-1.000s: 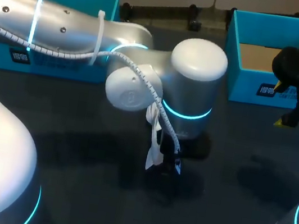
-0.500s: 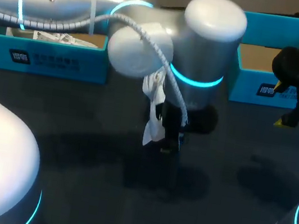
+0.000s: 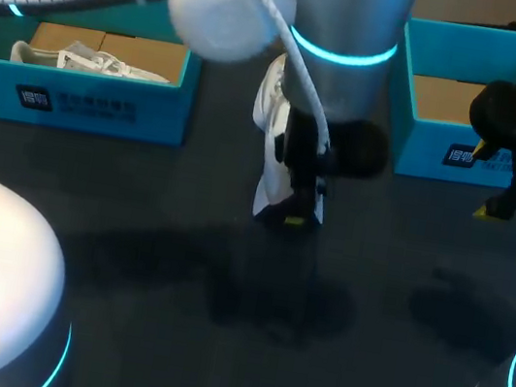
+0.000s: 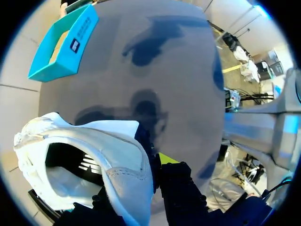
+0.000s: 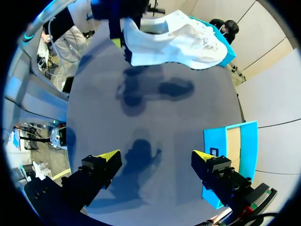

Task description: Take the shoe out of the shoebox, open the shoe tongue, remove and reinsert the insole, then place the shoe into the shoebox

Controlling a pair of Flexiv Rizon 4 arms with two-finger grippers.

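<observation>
A white shoe (image 3: pixel 267 146) hangs roughly level above the dark table (image 3: pixel 134 233), and my left gripper (image 3: pixel 295 215) is shut on its heel collar. In the left wrist view the shoe's opening (image 4: pixel 80 162) faces the camera, with one yellow fingertip (image 4: pixel 165 158) outside the heel and the other hidden inside. My right gripper (image 3: pixel 507 194) hangs open and empty in front of the right blue shoebox (image 3: pixel 442 149), whose cardboard floor is bare. From the right wrist view, the shoe (image 5: pixel 176 37) is far ahead of the open right gripper (image 5: pixel 156 159).
A second blue shoebox (image 3: pixel 76 101) stands at the back left with another white shoe (image 3: pixel 73 57) inside. The left arm's large elbow and wrist cover the back middle of the table. The right box (image 5: pixel 230 153) lies beside my right finger.
The left arm has risen and drawn toward the far side, lifting the shoe higher off the table. The shoe in the left shoebox came into sight. The right arm kept still.
</observation>
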